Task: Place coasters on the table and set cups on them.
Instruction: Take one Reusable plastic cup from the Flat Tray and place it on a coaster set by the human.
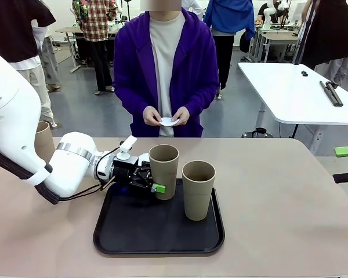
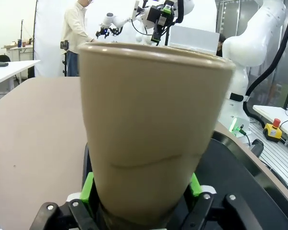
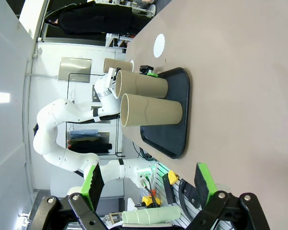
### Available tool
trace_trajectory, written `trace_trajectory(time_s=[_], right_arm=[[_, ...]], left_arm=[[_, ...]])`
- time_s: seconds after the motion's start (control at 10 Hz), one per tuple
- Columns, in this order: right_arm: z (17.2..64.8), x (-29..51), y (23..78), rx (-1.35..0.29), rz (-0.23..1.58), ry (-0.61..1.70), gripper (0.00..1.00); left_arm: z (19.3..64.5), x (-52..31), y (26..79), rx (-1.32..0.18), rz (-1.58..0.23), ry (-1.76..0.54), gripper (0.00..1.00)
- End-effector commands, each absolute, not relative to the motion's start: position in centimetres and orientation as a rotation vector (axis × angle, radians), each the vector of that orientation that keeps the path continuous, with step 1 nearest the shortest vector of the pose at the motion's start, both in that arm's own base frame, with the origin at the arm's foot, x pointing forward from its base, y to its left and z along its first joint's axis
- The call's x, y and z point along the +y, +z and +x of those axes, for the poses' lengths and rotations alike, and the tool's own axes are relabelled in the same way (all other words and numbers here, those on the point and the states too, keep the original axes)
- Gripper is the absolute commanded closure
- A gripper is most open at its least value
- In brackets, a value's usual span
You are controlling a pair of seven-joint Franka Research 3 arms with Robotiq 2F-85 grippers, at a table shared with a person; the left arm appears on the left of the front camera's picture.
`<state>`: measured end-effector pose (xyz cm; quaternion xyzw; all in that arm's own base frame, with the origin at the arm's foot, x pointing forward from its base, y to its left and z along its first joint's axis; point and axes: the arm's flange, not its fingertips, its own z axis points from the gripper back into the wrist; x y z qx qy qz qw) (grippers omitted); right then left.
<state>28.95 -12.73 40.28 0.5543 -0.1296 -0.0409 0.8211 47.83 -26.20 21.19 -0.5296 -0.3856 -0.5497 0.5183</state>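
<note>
While the left tool [image 2: 141, 189] clamps one cup [image 1: 163, 168] low on its wall, over the tray's [image 1: 122, 234] left half, that cup seems light, stiff, probably slick; the right tool [image 3: 149, 187] gapes empty.

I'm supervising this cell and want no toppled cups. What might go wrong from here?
The left gripper holds the cup low, near its base. Because the cup is tall, it may tip during the lift. The second cup stands close beside it on the tray, so a sideways move might knock it over.
</note>
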Motion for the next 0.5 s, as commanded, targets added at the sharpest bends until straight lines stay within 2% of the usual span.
trace_trajectory(time_s=[0.0,0.1,0.2,0.4], right_arm=[[29.0,-12.7,40.4,-0.283,1.19,-0.08,0.0],[29.0,-12.7,40.4,-0.283,1.19,-0.08,0.0],[29.0,-12.7,40.4,-0.283,1.19,-0.08,0.0],[29.0,-12.7,40.4,-0.283,1.19,-0.08,0.0]], left_arm=[[48.0,-26.5,21.4,-0.942,-1.261,-1.342,1.0],[47.9,-26.4,21.5,-0.947,-1.264,-1.337,0.62],[47.8,-26.3,21.8,-0.948,-1.264,-1.338,1.0],[47.3,-25.5,25.3,-0.938,-1.27,-1.314,1.0]])
